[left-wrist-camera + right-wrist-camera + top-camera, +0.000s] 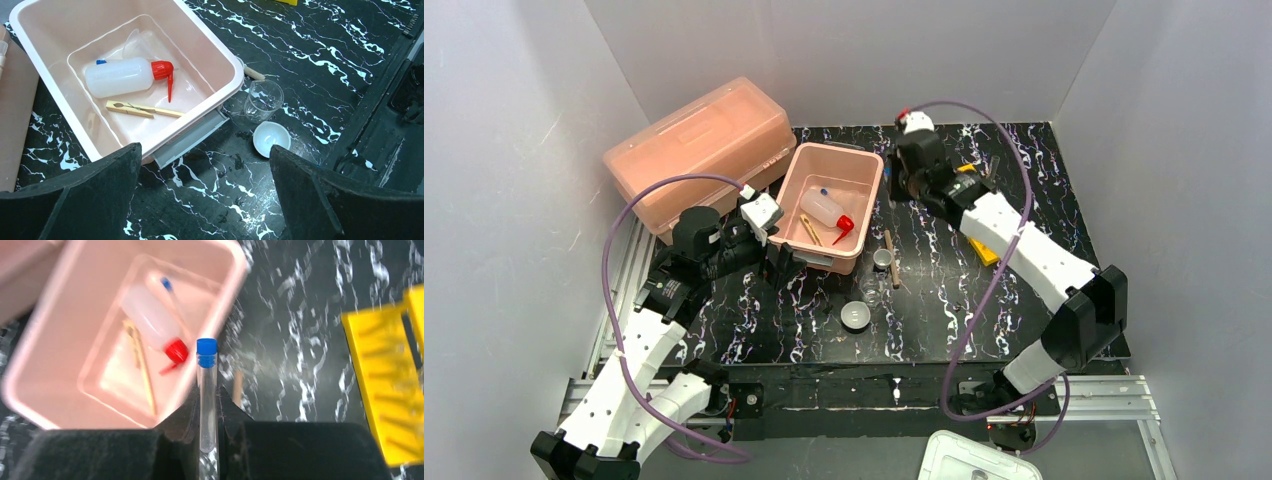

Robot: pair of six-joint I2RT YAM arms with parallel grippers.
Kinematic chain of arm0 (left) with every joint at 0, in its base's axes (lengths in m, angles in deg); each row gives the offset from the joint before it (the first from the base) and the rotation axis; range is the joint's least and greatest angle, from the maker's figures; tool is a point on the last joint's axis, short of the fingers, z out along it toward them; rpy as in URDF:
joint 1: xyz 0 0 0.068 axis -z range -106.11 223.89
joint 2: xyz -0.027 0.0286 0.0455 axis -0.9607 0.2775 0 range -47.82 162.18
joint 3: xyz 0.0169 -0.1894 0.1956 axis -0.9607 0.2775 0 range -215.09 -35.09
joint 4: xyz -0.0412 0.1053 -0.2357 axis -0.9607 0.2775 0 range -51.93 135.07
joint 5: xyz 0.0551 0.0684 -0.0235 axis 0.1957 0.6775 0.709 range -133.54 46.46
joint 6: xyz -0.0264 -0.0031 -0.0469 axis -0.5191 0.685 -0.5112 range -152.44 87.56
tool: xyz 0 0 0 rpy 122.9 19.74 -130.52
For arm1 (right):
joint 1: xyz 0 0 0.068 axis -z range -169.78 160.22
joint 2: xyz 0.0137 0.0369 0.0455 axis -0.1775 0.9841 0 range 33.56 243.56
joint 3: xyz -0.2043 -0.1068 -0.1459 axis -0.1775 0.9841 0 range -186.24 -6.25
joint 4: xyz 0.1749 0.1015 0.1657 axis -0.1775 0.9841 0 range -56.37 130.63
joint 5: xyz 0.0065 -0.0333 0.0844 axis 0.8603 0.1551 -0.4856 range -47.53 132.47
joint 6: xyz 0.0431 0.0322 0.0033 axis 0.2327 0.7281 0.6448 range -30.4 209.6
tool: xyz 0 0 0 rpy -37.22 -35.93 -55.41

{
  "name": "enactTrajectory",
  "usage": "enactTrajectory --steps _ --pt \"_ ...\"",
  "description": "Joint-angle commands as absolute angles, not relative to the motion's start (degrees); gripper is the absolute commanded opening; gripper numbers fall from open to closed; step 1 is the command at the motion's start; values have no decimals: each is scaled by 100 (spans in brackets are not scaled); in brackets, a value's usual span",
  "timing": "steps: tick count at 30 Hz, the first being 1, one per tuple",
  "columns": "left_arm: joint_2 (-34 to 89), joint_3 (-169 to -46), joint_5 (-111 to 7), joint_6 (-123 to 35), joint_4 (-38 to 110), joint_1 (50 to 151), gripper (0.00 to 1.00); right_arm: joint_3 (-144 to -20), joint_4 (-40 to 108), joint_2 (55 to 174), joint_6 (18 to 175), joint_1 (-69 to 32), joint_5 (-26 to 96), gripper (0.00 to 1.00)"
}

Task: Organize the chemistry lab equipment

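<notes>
Right gripper [209, 412] clamped on blue-capped tube [207, 375], long axis running out between the jaws, cap foremost; tub [60, 340] lies ahead-left, yellow rack [385, 390] right. Left gripper [205, 192], jaws wide apart, hangs at tub's near corner

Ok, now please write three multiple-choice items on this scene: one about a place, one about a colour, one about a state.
1. Where does the white squeeze bottle lie?
A in the pink tub; B on the yellow rack; C on the table.

2. What colour is the cap of the tube in the right gripper?
A red; B blue; C yellow.

3. How is the left gripper?
A open and empty; B shut on a tube; C shut on the bottle.

Key:
1 A: the bottle lies on its side inside the tub.
2 B: the right wrist view shows a blue cap.
3 A: its fingers stand wide apart with nothing between them.
</notes>
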State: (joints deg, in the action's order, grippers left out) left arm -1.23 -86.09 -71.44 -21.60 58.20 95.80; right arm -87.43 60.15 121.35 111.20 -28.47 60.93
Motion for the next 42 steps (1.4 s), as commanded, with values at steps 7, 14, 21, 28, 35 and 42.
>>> enactTrajectory --steps 7,14,21,28,35,42 --pt "-202 -8596 -7213 -2161 5754 9561 99 -11473 6827 14236 10886 -2880 4841 1" --pt "-197 -8542 -7231 -2171 5724 9560 99 -11951 6830 15123 10998 -2920 4871 5" --pt "-173 -8553 -7230 -2186 5753 9561 99 -12209 6779 15055 10881 -2933 5127 48" --pt "-200 -8558 -7191 -2203 5802 9560 99 -11967 6731 14025 10797 -2934 5205 54" --pt "-235 -8620 -7118 -2185 5929 9560 99 -9507 6081 12169 10924 -2933 5734 52" --pt "-224 -8599 -7129 -2091 5929 9560 99 -7552 5904 11219 11302 -2856 5946 51"
